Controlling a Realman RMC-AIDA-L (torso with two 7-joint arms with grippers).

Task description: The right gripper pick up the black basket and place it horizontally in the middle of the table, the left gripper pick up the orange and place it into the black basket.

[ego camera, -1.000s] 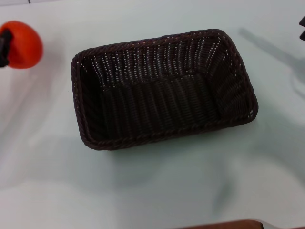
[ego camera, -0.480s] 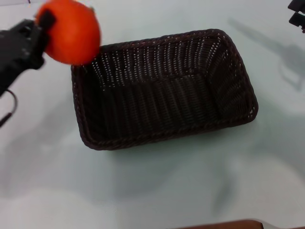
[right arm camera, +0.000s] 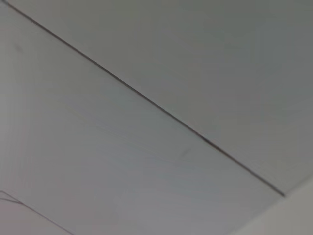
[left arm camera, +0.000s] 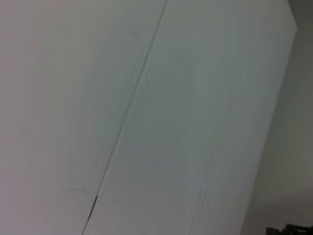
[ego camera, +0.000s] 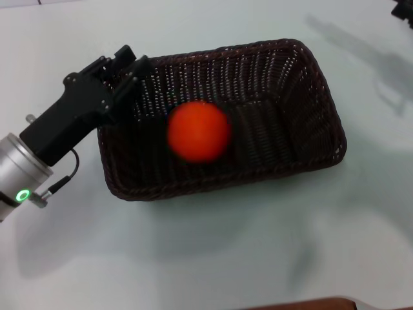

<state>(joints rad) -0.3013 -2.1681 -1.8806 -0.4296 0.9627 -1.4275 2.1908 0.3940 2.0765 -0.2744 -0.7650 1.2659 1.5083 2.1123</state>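
The black basket (ego camera: 321, 90) lies lengthwise across the middle of the white table (ego camera: 213, 258) in the head view. The orange (ego camera: 199, 130) is inside the basket's outline, left of its centre, blurred and free of any gripper. My left gripper (ego camera: 132, 61) hovers over the basket's left rim, fingers open and empty, on its silver wrist with the green ring light. Only a black sliver of my right gripper (ego camera: 404, 8) shows at the far right corner. Both wrist views show only plain pale surfaces with a thin seam.
A brown edge (ego camera: 303, 303) shows at the table's near side. A shadow of the right arm falls on the table right of the basket. A small dark shape (left arm camera: 291, 229) sits at the corner of the left wrist view.
My left gripper carried the orange from the far left to over the basket's left rim and let it go. The orange is now inside the basket. The right gripper withdrew further towards the corner.
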